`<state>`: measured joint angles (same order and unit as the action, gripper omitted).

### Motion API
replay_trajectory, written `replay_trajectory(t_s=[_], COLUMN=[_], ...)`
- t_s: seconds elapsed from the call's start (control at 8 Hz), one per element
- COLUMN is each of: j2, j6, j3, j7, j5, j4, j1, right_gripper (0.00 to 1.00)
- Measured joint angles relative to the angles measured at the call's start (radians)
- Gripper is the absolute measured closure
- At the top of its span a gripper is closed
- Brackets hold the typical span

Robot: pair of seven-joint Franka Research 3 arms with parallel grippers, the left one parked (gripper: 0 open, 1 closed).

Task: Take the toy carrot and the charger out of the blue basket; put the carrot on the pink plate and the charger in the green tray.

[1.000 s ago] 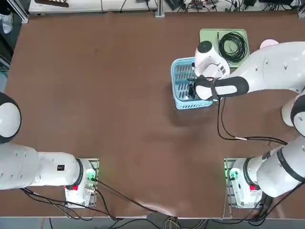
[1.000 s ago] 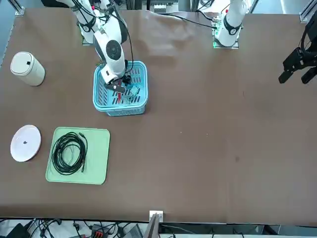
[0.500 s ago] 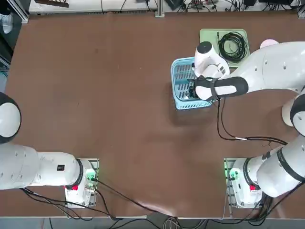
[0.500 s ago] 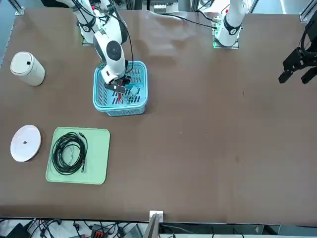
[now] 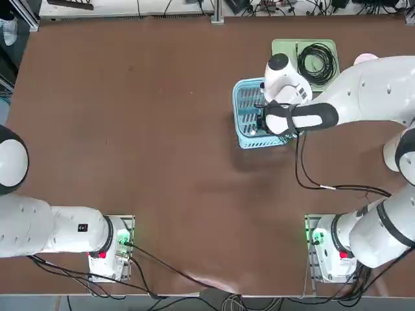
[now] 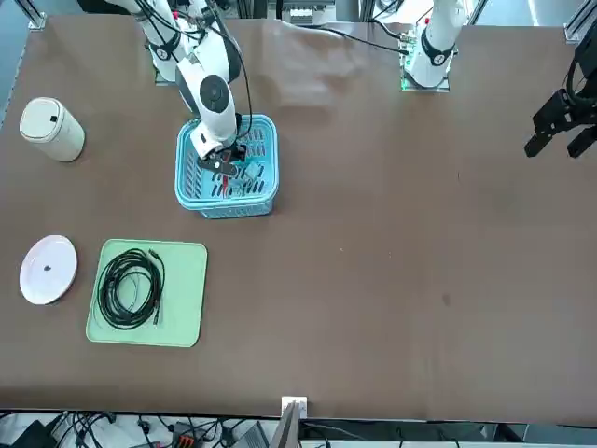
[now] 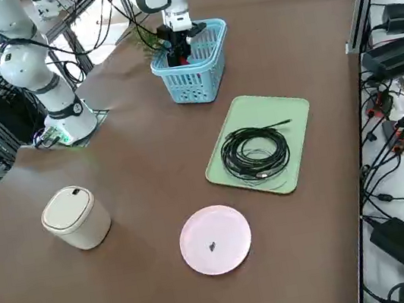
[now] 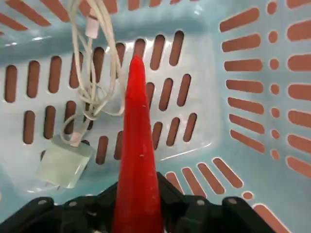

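Observation:
Inside the blue basket (image 8: 252, 97) my right gripper (image 8: 138, 204) is shut on the thick end of the toy carrot (image 8: 136, 145), whose red-orange tip points away over the slatted floor. Its leafy top shows above the basket rim. The charger (image 8: 63, 167), a small white block with a pale cord, lies on the basket floor just beside the carrot. From overhead, the gripper (image 5: 262, 120) reaches down into the basket (image 5: 243, 103). The green tray (image 5: 285, 48) is just beyond the basket, and the pink plate (image 5: 364, 59) peeks out behind the arm.
A coiled black cable (image 7: 254, 152) lies on the green tray (image 7: 289, 118). The pink plate (image 7: 216, 239) holds only a tiny dark speck. A white lidded canister (image 7: 75, 216) stands on the table beside the plate.
The right gripper's fingers have come together on the carrot inside the basket. The arm has barely shifted, and the basket stays where it was.

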<state>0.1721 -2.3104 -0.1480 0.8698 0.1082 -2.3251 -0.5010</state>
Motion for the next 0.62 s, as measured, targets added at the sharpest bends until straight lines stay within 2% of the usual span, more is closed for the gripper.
replay_trajectory(t_s=[0.25, 0.62], j2=[-0.012, -0.022], j6=[0.058, 0.340], j3=[0.000, 0.004], j7=[-0.003, -0.014], j5=[0.001, 0.002], j4=[0.041, 0.218], j1=[0.000, 0.002], right_gripper=[0.82, 0.82])
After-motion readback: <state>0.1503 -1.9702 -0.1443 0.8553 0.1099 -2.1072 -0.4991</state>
